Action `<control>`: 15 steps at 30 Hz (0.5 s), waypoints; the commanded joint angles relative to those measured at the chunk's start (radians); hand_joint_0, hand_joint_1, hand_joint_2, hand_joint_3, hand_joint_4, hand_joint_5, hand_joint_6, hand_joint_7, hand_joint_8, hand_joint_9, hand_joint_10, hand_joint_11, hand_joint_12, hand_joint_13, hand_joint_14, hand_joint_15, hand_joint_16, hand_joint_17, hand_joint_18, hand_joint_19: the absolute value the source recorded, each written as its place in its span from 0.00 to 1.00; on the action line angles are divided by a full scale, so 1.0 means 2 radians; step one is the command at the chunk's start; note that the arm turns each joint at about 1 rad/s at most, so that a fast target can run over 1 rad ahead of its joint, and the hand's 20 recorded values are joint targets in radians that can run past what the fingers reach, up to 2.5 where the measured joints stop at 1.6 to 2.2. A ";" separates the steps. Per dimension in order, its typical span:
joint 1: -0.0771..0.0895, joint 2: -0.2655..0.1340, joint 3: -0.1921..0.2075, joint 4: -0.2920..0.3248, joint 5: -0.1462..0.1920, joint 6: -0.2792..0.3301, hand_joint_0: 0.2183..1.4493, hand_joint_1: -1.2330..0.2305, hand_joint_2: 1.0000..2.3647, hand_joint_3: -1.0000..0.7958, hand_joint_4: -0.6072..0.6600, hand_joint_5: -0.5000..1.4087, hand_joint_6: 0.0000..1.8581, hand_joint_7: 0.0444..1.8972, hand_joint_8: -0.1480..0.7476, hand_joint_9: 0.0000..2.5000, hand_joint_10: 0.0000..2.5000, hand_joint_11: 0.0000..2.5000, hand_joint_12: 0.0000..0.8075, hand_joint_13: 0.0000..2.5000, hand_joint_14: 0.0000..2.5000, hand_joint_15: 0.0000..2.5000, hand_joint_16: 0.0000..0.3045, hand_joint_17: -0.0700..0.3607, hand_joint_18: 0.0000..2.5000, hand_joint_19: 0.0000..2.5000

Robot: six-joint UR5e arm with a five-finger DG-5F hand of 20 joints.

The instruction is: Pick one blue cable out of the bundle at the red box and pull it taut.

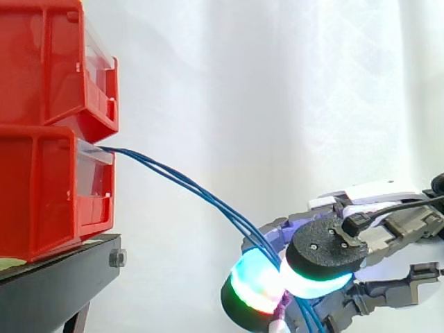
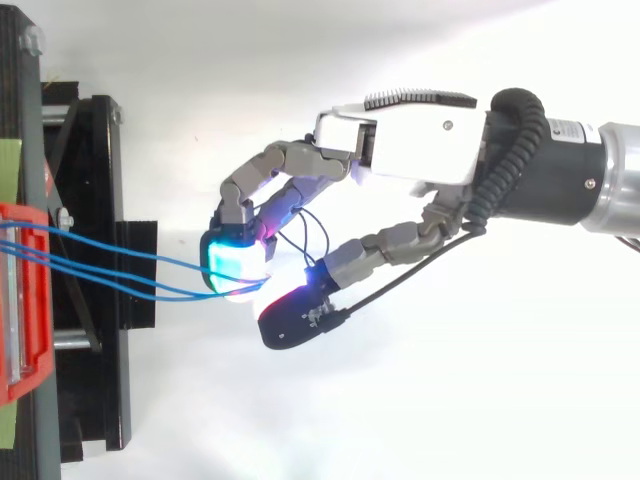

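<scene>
A bundle of thin blue cables (image 1: pixel 187 182) leaves the front of the lower red box (image 1: pixel 41 198) and slopes down to the right in a gentle curve. The strands run in between two glowing pads (image 1: pixel 253 281) of my hand (image 1: pixel 395 229) and continue below them. In the top view the blue cables (image 2: pixel 120 268) cross from the red box (image 2: pixel 20 310) at the left edge to the cyan fingertips (image 2: pixel 232 262). My hand (image 2: pixel 410 150) reaches in from the right, fingers curled, with the thumb close beneath them. I cannot tell how many strands are pinched.
A second red box (image 1: pixel 48 62) sits stacked on the lower one. Both rest on a black stand (image 1: pixel 59 277), which fills the left side of the top view as the black stand (image 2: pixel 100 200). A white curtain hangs behind.
</scene>
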 commanded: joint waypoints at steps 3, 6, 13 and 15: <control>0.000 0.005 0.000 0.000 0.000 -0.001 0.46 0.25 0.00 0.28 0.39 0.17 0.50 0.50 0.49 0.36 0.01 0.26 0.45 0.32 0.00 0.13 0.14 0.39 0.29 0.13; 0.000 0.013 0.000 -0.002 0.000 -0.002 0.46 0.24 0.00 0.28 0.37 0.17 0.50 0.49 0.48 0.36 0.00 0.26 0.45 0.32 0.01 0.13 0.14 0.39 0.29 0.12; -0.002 0.018 0.000 -0.037 -0.004 -0.002 0.30 0.26 0.00 0.28 0.50 0.18 0.48 0.50 0.46 0.35 0.01 0.26 0.45 0.30 0.00 0.14 0.15 0.40 0.27 0.13; -0.003 0.022 0.000 -0.045 -0.004 -0.005 0.25 0.30 0.00 0.28 0.52 0.18 0.48 0.50 0.48 0.36 0.00 0.26 0.47 0.30 0.00 0.14 0.16 0.42 0.27 0.14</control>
